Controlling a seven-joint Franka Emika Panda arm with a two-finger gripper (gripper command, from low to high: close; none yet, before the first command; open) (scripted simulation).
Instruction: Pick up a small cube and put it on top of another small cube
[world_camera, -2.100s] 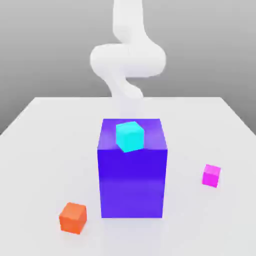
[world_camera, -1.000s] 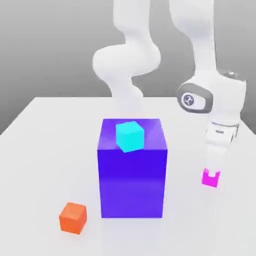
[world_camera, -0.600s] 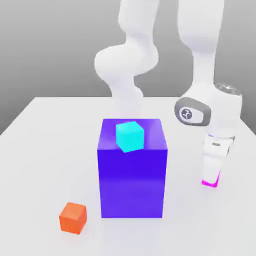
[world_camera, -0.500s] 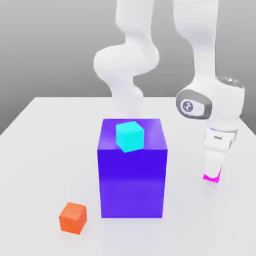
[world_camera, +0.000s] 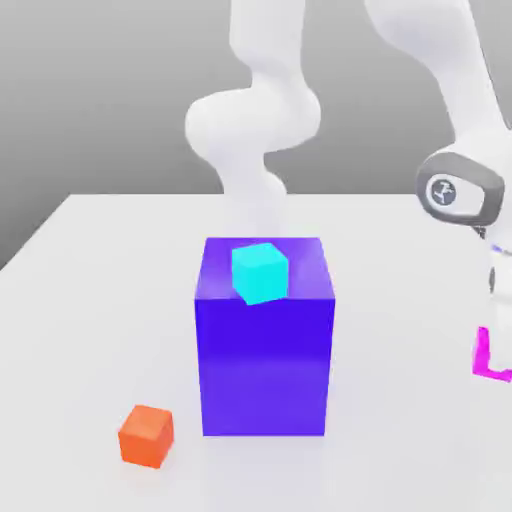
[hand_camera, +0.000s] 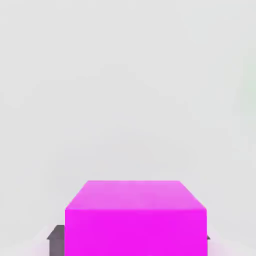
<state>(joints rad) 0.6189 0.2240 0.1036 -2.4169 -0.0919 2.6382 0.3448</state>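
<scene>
The gripper (hand_camera: 135, 240) pinches the pink cube (world_camera: 490, 356), held near the table's (world_camera: 100, 300) edge on the exterior view's right. Carrying is underway; next it needs raising and moving above the cyan cube (world_camera: 260, 272) on the blue block (world_camera: 265, 360)

A big blue-violet block (world_camera: 265, 350) stood near the middle of the white table (world_camera: 90, 300). A cyan small cube (world_camera: 260, 272) sat on its top face, near the front edge. An orange small cube (world_camera: 146, 435) lay on the table toward the exterior view's left, in front of the block and apart from it.
</scene>
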